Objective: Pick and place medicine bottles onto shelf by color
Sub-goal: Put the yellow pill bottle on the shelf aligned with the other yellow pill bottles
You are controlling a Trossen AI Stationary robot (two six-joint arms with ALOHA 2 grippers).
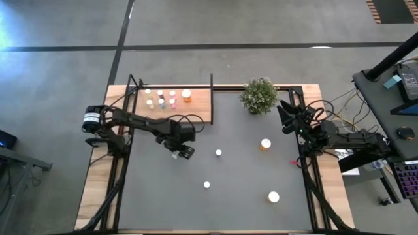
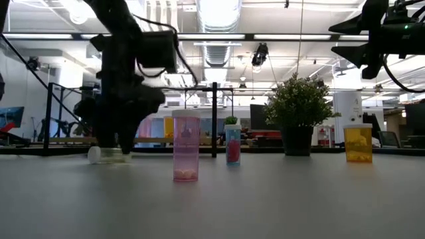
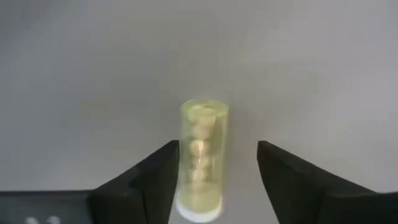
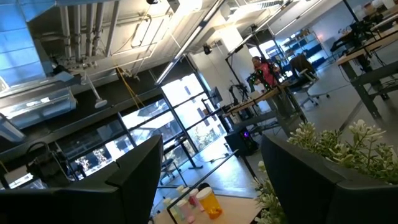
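A yellow-green medicine bottle (image 3: 202,155) lies on its side on the dark table, its white cap (image 3: 199,213) toward my left wrist. My left gripper (image 3: 217,180) is open and low over the table's left middle (image 1: 185,153), one finger on each side of the bottle. In the low view the bottle's cap (image 2: 95,155) shows beside the gripper (image 2: 119,143). The shelf (image 1: 196,109) at the far left holds several small bottles (image 1: 160,99) and an orange one (image 1: 187,96). My right gripper (image 1: 287,112) is open, empty and raised at the far right. My left gripper's fingers come from above, along the lying bottle's length. One finger (image 3: 163,177) stands right at the bottle's side (image 3: 185,168); I cannot tell whether it touches. The other finger (image 3: 277,177) stands apart from it.
Upright bottles stand on the table: a pink one (image 2: 186,146), a small bluish one (image 2: 233,145), an orange one (image 1: 266,144) and one with a white cap (image 1: 273,196) near the front right. A potted plant (image 1: 259,96) stands at the far edge, near my right gripper.
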